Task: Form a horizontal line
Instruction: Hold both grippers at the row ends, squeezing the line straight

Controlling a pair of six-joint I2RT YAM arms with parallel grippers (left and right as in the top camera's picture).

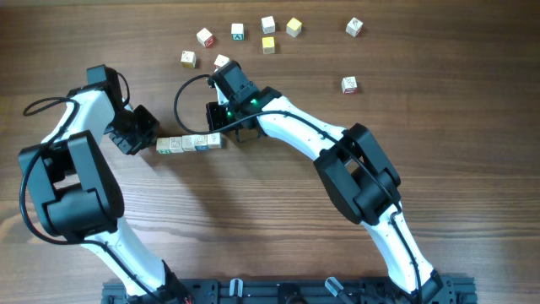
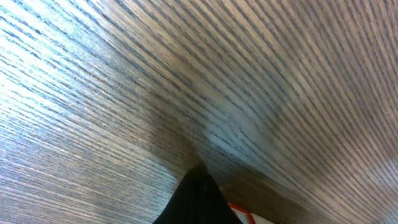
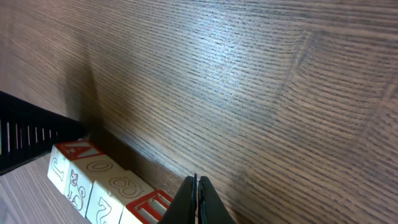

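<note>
The horizontal line [image 1: 190, 143] sits just left of counter [image 1: 278, 219] centre, cubes edge to edge. Left claw [image 1: 153, 145] is pinched shut at its 9 o'clock end, and right claw [image 1: 221, 133] is shut at 3 o'clock. Loose cubes [image 1: 268, 24] are scattered toward 12, with bare wood toward 6.

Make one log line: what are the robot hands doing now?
left gripper: shut, at row's left end | right gripper: shut, at right end | row of blocks: straight

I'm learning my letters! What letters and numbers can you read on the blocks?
Tops of the row of cubes, left to right in the right wrist view:
"A", in red
"O" or "0"
"8"
"E", in red
Loose cubes: marks too small to read.
</note>
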